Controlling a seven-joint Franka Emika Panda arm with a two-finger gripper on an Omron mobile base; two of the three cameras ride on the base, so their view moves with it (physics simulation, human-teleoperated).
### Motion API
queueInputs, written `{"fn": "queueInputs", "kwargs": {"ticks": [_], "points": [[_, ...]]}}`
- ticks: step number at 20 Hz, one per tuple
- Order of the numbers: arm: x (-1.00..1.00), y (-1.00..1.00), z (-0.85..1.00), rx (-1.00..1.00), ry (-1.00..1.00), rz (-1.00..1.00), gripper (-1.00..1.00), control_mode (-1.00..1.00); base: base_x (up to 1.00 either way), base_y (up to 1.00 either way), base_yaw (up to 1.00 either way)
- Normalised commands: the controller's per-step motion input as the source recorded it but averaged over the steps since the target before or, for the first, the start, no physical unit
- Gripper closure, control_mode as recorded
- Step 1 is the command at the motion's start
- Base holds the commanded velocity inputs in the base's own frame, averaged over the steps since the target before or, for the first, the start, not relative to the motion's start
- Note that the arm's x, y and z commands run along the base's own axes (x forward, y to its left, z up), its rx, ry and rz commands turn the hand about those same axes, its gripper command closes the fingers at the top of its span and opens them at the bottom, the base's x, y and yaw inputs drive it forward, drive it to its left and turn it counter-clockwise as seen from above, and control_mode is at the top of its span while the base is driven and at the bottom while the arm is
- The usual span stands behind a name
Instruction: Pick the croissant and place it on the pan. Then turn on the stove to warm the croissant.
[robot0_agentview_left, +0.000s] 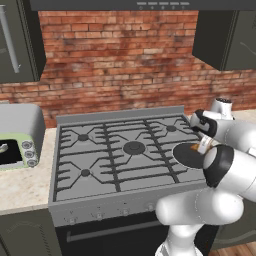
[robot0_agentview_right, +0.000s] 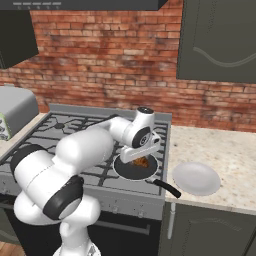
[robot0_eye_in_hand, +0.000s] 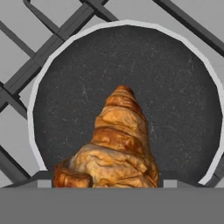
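Nearest, the white arm folds forward over the front right of the stove (robot0_agentview_right: 75, 135), whose row of small knobs (robot0_agentview_left: 97, 214) runs along the front panel. Just past the front edge, the pan (robot0_agentview_right: 131, 171) sits on the front right grate, its long black handle (robot0_agentview_right: 167, 188) reaching out toward the worktop (robot0_agentview_right: 220, 150) on the right. Directly above the pan, the end effector (robot0_agentview_right: 139, 159) points downward with its jaws standing wide apart. The croissant (robot0_eye_in_hand: 114, 146) is held between them just above the pan's dark floor. In the hand view the croissant tapers away from the camera, its ridged golden-brown segments set against the black surface, and the thin grey rim (robot0_eye_in_hand: 36, 94) of the pan encircles it over the black grates (robot0_eye_in_hand: 48, 41). Beside the pan handle, on the speckled worktop, rests a round white plate (robot0_agentview_right: 196, 178). Farther left, across the stove, a grey-and-green toaster oven (robot0_agentview_left: 19, 136) stands on the worktop. Behind everything rises a red brick wall (robot0_agentview_left: 120, 60), with dark cabinets (robot0_agentview_right: 220, 40) hung on it at both sides.
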Motion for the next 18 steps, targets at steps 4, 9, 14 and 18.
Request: {"fn": "queueInputs", "kwargs": {"ticks": [4,9,14,18], "points": [[0.05,0.02,-0.06,0.00,0.00,0.00,1.00,-1.00,0.00,0.00,0.00],[0.03,0.01,-0.21,0.00,0.00,0.00,1.00,-1.00,0.00,0.00,0.00],[0.00,0.00,-0.29,0.00,0.00,0.00,1.00,-1.00,0.00,0.00,0.00],[0.01,0.07,-0.19,0.00,0.00,0.00,1.00,-1.00,0.00,0.00,0.00]]}}
